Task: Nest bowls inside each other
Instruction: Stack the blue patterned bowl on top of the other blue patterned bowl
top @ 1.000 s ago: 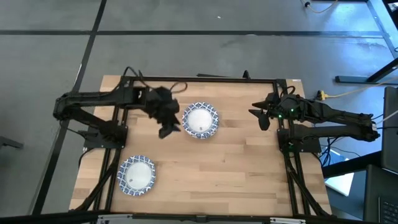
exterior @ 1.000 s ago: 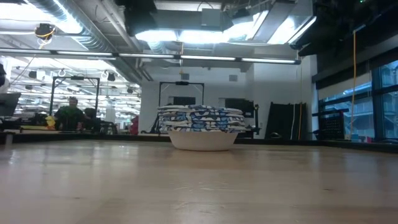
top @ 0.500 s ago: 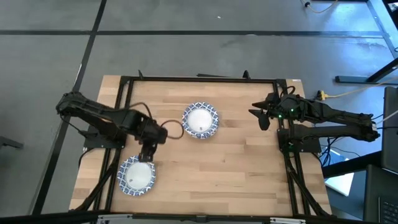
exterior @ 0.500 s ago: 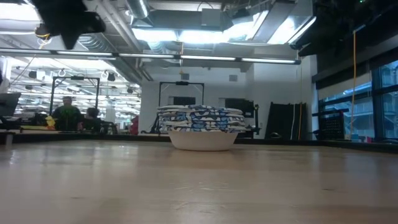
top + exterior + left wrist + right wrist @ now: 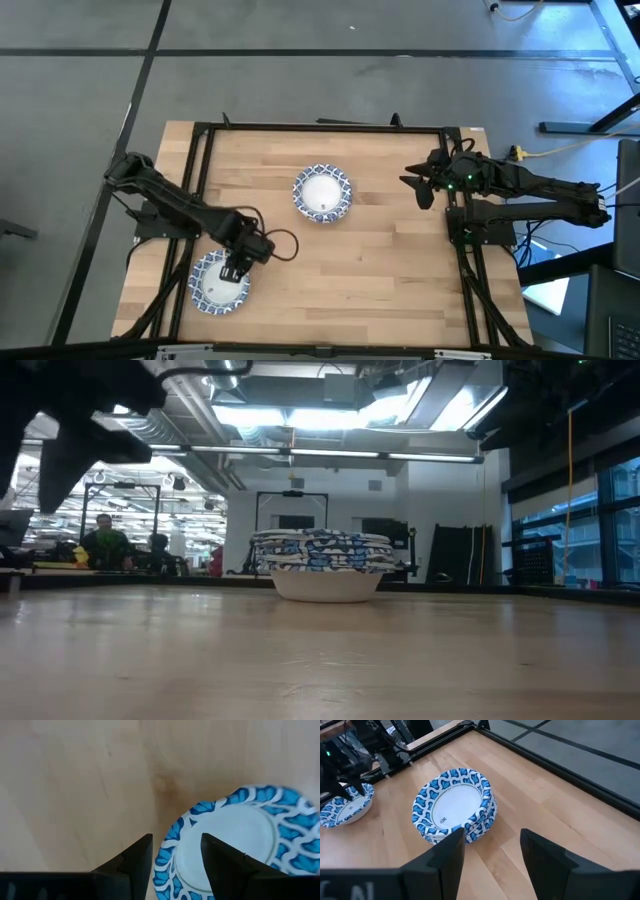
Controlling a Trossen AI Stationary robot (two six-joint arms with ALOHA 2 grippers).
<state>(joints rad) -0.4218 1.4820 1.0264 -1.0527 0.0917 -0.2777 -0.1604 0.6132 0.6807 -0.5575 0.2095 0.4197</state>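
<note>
A stack of nested blue-and-white bowls (image 5: 322,193) stands on its base at mid table, also seen in the low view (image 5: 322,565) and the right wrist view (image 5: 455,805). A single like bowl (image 5: 217,284) rests near the near left corner. My left gripper (image 5: 238,264) hovers open over that bowl's right rim. In the left wrist view the left gripper (image 5: 175,856) has one finger outside the single bowl's rim (image 5: 172,845) and one over the white inside, apart from it. My right gripper (image 5: 420,190) waits open at the table's right side.
A black frame rail (image 5: 320,126) borders the table. Bare wood (image 5: 380,270) lies between the stack and the near edge. In the low view the left arm (image 5: 70,420) shows dark at upper left, with people far off in the room behind.
My left gripper has swung from beside the stack toward the table's near edge and left, and has come down over the single bowl's rim. Both the stack and the single bowl stand where they were.
</note>
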